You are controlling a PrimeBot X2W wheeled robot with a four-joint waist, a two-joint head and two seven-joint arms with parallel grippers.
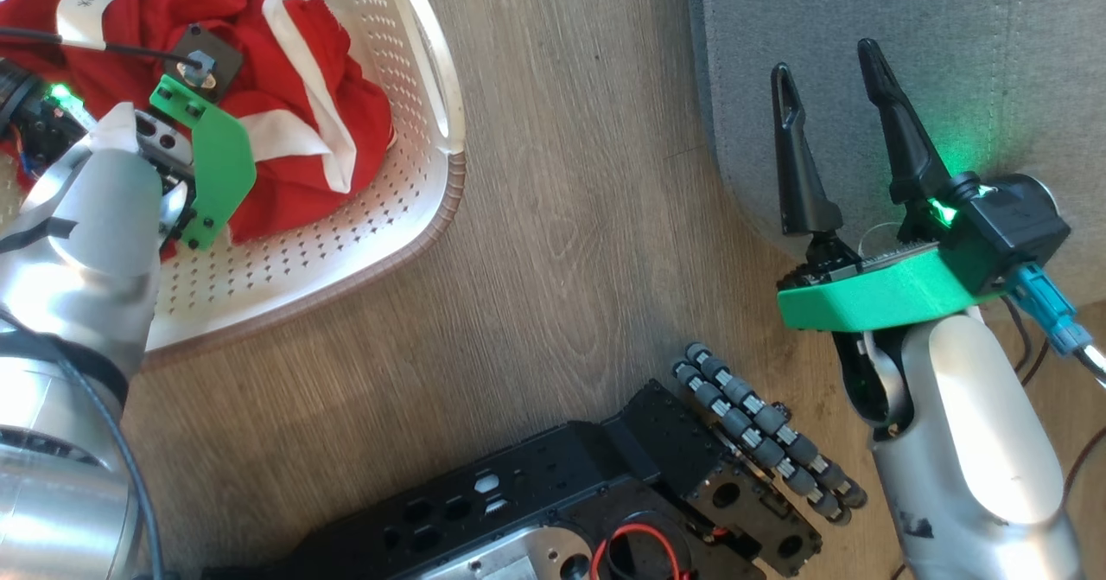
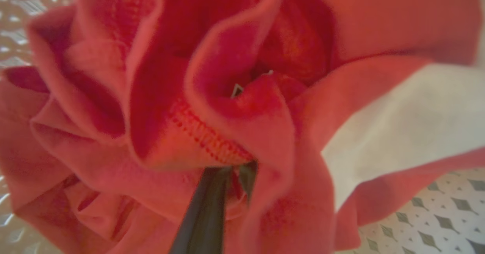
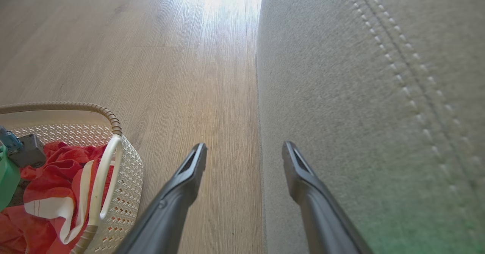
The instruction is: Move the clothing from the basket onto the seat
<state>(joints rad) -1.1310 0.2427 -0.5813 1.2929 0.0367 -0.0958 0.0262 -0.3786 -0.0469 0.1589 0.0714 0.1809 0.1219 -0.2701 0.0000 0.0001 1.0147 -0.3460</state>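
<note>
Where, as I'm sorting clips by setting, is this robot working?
Probably a home living room, or a mock-up of one: a wood-plank floor, a grey upholstered seat with stitched seams, and a basket of red clothing standing on the floor.

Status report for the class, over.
Left pincer shut on clothing in basket. Right pincer open at seat edge. Nothing seen blocking the way across.

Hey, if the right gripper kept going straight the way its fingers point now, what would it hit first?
Most likely the seat: the right gripper straddles its edge, one finger over grey fabric, the other over bare floor. Depth is unclear, so it might only skim it.
</note>
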